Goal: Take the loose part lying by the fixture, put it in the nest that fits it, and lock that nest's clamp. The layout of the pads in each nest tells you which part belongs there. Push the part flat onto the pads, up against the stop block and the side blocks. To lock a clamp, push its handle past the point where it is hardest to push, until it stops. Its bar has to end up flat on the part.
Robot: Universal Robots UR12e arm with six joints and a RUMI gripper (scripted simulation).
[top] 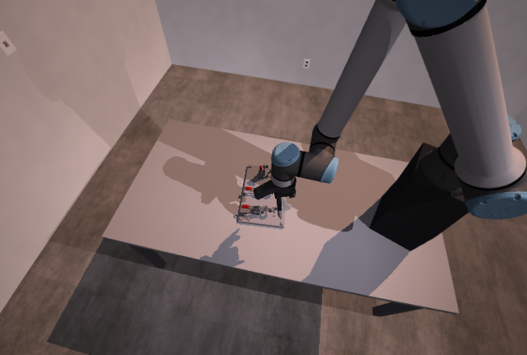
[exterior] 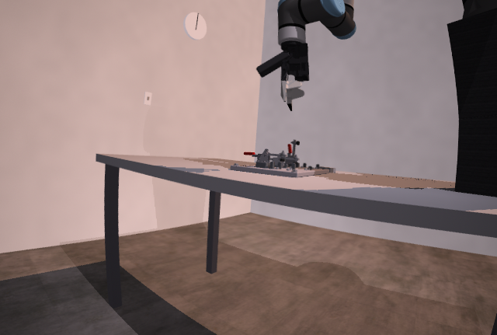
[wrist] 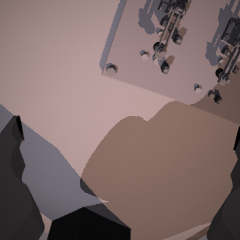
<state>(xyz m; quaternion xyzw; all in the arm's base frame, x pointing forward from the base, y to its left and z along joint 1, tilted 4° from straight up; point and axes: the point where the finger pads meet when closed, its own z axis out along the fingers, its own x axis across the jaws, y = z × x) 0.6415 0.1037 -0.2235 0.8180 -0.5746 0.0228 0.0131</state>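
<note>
The grey fixture plate (top: 261, 199) lies in the middle of the table, with toggle clamps that have red handles (top: 248, 188). In the side view the fixture (exterior: 283, 164) shows one red handle lying flat (exterior: 249, 153) and one standing up (exterior: 290, 148). My gripper (exterior: 289, 100) hangs well above the fixture, pointing down, open and empty. From above, the gripper (top: 278, 206) overlaps the plate's right part. The wrist view shows a corner of the plate (wrist: 170, 45) with pads and clamps at the top right, and bare table between my fingers. I cannot make out the loose part; the arm hides the table behind the fixture.
The robot's black base (top: 421, 198) stands at the table's right side. The arm's forearm (top: 353, 74) reaches over the table's back right. The table edge (exterior: 280, 197) runs in front of the fixture.
</note>
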